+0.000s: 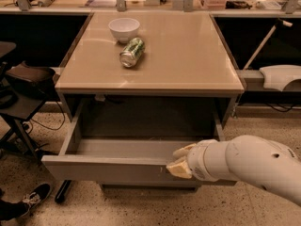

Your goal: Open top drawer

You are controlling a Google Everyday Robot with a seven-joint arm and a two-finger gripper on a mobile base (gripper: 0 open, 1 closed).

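Note:
The top drawer [108, 166] is pulled far out of the cabinet below the beige tabletop, and its plain grey inside [127, 147] shows. My gripper [180, 159] is at the right part of the drawer's front panel, on the end of my white arm [249, 166] that comes in from the lower right. One yellowish finger [184, 150] lies over the top edge on the inside and the other on the outer face, so the gripper is shut on the panel's rim. The scratch marks show on the drawer's front, just left of my gripper.
A white bowl [124, 28] and a green can [131, 52] lying on its side rest on the tabletop [188, 55]. A dark chair [21, 86] stands at the left and a shoe [33, 197] lies at the lower left. A white object [281, 76] sits at the right.

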